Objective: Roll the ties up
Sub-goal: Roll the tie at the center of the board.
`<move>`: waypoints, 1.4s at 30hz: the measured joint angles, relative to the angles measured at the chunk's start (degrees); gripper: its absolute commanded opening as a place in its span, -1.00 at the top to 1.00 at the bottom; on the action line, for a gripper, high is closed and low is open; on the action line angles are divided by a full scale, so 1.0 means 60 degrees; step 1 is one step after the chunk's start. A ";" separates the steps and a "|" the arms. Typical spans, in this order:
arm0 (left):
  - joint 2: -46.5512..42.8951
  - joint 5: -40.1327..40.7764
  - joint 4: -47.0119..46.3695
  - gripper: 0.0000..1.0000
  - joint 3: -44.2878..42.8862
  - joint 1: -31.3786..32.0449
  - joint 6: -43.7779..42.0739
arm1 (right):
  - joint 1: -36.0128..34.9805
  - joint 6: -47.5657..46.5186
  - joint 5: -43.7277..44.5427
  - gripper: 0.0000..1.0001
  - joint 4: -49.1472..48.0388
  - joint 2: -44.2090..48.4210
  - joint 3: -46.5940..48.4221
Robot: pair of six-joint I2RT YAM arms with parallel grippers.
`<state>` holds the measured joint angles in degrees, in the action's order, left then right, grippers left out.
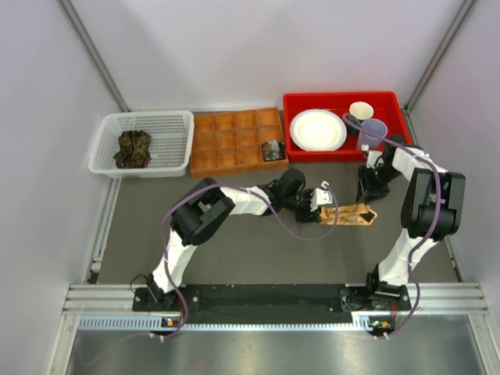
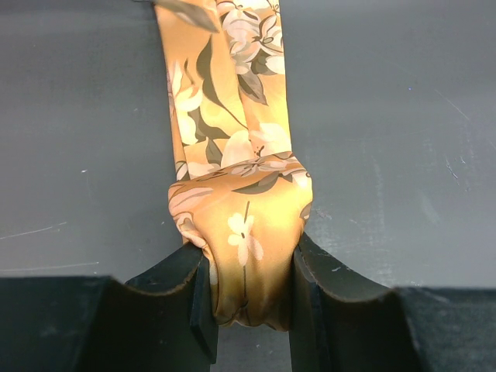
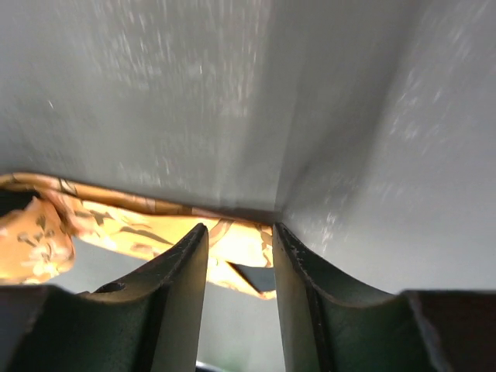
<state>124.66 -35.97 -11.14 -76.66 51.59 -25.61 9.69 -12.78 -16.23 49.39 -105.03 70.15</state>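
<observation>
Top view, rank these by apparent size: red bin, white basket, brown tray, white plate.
1. red bin
2. white basket and brown tray, too alike to rank
3. white plate

Orange floral tie (image 2: 248, 256) lies on the table (image 1: 234, 250), one end rolled; dark ties (image 1: 134, 148) bunched in the basket (image 1: 105, 125).

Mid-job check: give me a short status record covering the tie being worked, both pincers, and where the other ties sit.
tie in work: tan-orange tie, lying on the table, one end rolled
left pincer: shut on the rolled end
right pincer: jaws apart at the tie's flat end, no grip seen
compartment tray: one dark tie in its near right corner compartment
white basket: dark ties bundled, count unclear
</observation>
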 measured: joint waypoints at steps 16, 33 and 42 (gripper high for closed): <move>-0.0007 -0.0018 -0.0102 1.00 0.0055 -0.0015 0.0000 | 0.0040 -0.0120 0.0106 0.83 -0.0379 0.0018 -0.0321; -0.0109 0.0047 -0.0299 1.00 0.0280 -0.0015 0.0029 | 0.0040 -0.0302 0.0375 1.00 0.0725 0.1956 -0.0382; -0.0109 0.0040 -0.0321 1.00 0.0288 -0.0022 0.0066 | 0.0036 -0.0277 0.0441 0.99 0.0630 0.1628 -0.0710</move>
<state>124.01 -35.73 -13.06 -74.94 51.46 -25.21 9.91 -14.44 -13.58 53.17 -95.26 65.89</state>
